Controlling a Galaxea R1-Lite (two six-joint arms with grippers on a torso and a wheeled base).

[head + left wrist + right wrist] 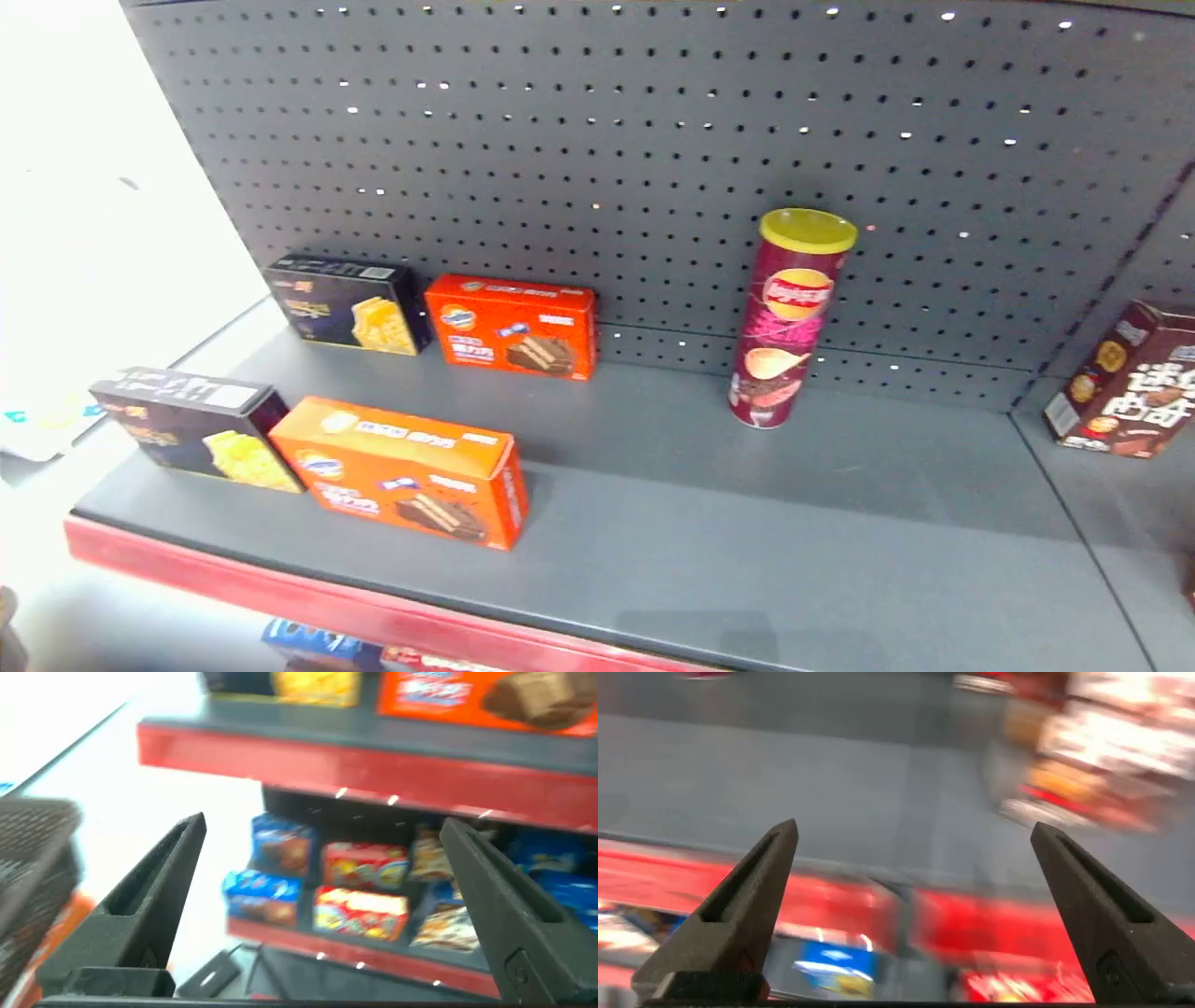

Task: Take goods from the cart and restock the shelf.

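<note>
The grey shelf board (709, 523) with its red front edge carries two black cracker boxes (201, 427) (350, 303), two orange wafer boxes (411, 471) (513, 325) and an upright maroon chip can (789, 317) with a yellow lid. My left gripper (322, 826) is open and empty, hanging below the red shelf edge (374, 761) in front of a lower shelf of snack packs (360, 891). My right gripper (913, 829) is also open and empty, level with the red edge (831, 901) and facing the grey board (831, 775).
A perforated back panel (597, 159) closes the shelf behind. On the neighbouring shelf to the right stands a brown box (1130, 383). A dark mesh basket (33, 859) sits beside the left gripper. Bare board lies around the chip can between the orange boxes and the brown box.
</note>
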